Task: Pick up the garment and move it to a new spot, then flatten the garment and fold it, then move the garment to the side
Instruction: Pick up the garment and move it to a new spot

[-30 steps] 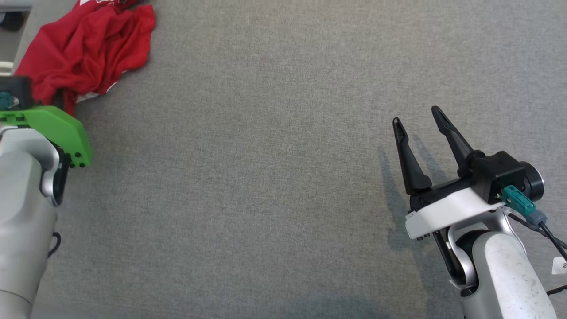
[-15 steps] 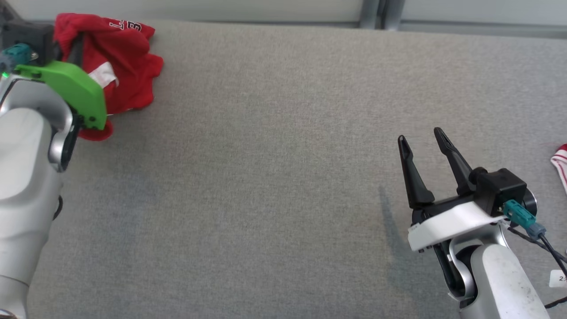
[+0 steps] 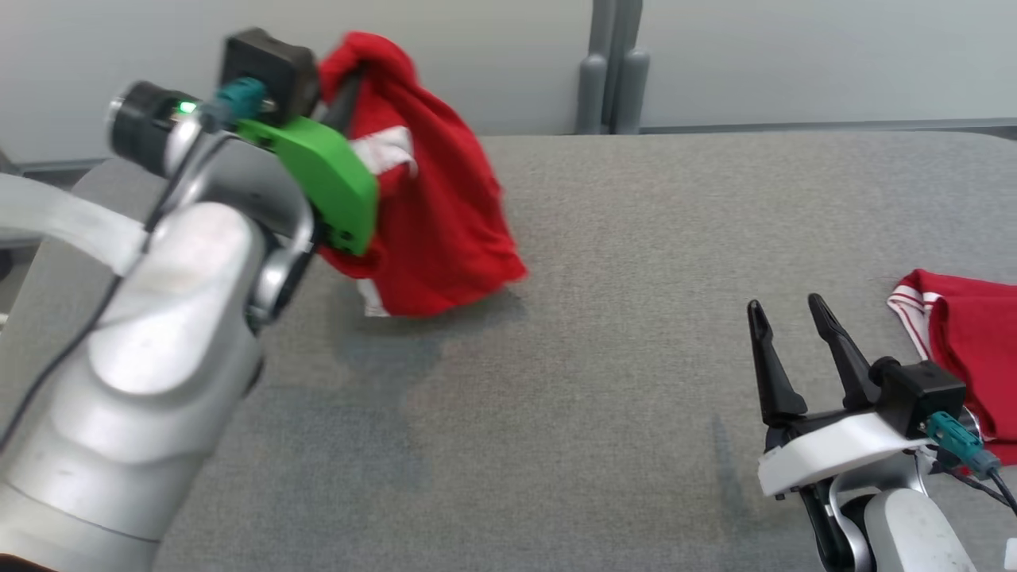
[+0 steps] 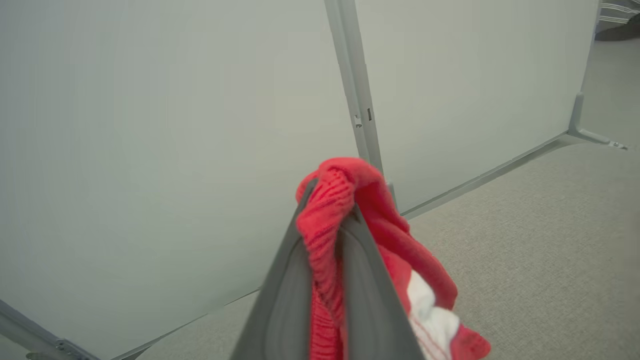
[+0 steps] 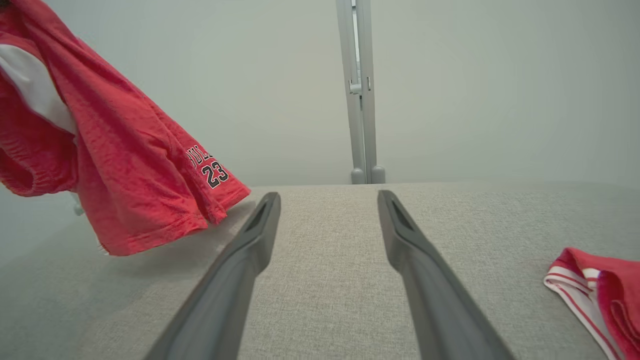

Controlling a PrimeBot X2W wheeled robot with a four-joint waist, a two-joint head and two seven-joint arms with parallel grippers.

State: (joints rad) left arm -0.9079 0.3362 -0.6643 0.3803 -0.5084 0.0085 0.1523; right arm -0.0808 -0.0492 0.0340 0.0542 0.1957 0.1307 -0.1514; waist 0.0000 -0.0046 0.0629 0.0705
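While my left gripper (image 4: 331,205) was pinched shut on a bunched fold of the red garment (image 3: 433,214), the cloth hung from it over the far left part of the grey table (image 3: 636,238). I could not tell whether its lowest hem touched the surface. I judged this to be the carry to a new spot. To do it well I would need enough height that the hem cleared the table, and a gentle swing, since the hold was only a wad of fabric near the fingertips. The open middle of the table looked the best target. Letting the hem land first and drawing away as I lowered should leave the cloth partly spread. I would also need to stay well apart from the second red garment (image 3: 969,334) lying at the right.

My left forearm rose from the lower left of the head view, the wrist cocked so the fingers pointed up towards the partition wall (image 3: 477,56). My right gripper (image 3: 784,306) sat low at the lower right, jaws wide and empty, fingers pointing away across the table.
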